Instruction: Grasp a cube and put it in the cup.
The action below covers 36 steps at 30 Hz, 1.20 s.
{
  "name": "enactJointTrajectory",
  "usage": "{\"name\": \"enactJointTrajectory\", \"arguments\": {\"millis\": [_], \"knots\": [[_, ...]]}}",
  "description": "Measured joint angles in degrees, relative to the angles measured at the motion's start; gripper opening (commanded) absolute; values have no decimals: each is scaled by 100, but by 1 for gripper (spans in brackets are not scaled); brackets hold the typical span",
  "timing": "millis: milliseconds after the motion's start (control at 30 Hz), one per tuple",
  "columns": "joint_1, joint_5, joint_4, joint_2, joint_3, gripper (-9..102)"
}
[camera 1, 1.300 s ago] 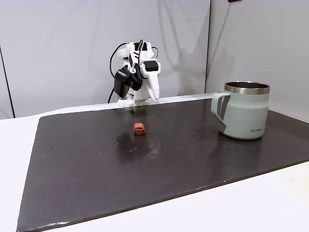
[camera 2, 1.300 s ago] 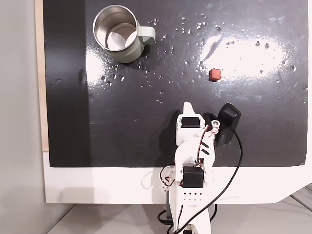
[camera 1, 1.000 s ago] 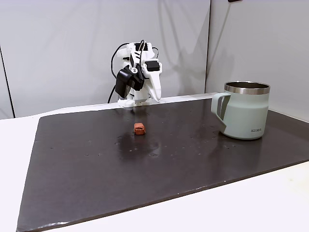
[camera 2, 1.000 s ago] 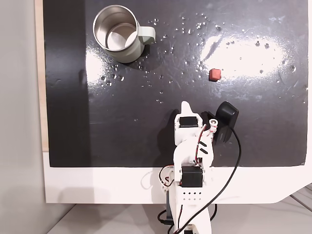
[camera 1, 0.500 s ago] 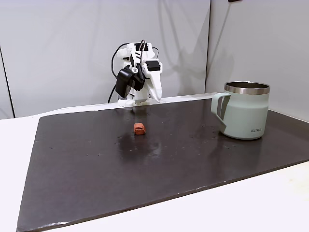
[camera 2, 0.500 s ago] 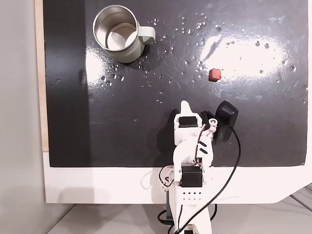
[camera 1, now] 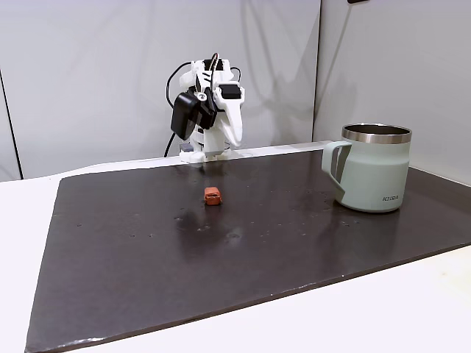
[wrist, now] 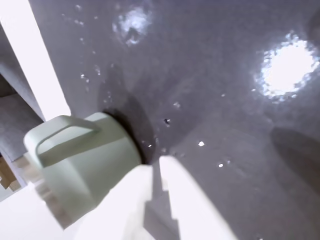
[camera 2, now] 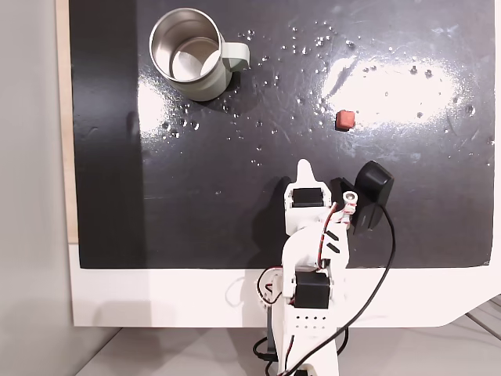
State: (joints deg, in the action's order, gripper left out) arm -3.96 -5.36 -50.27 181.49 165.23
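My white two-finger pincer [wrist: 156, 167] is closed and empty. The tiny rust-orange cube [camera 2: 344, 120] lies on the dark mat [camera 2: 438, 196], well apart from the sage-green steel-rimmed mug [camera 2: 192, 53].

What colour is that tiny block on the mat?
Rust-orange; the cube shows best in the fixed view from above.

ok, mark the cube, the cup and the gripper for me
cube [camera 2: 344, 120]: a fixed view, top face.
cup [camera 1: 377, 176]: a fixed view, side wall above the lettering.
gripper [wrist: 156, 167]: wrist view, between the white fingertips.
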Motion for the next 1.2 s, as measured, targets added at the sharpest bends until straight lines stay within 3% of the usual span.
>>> {"name": "enactJointTrajectory", "arguments": {"millis": [667, 1200], "knots": [[-343, 97, -272, -3375, -3261, 0], [-932, 290, -1037, -5968, -5001, 0]]}}
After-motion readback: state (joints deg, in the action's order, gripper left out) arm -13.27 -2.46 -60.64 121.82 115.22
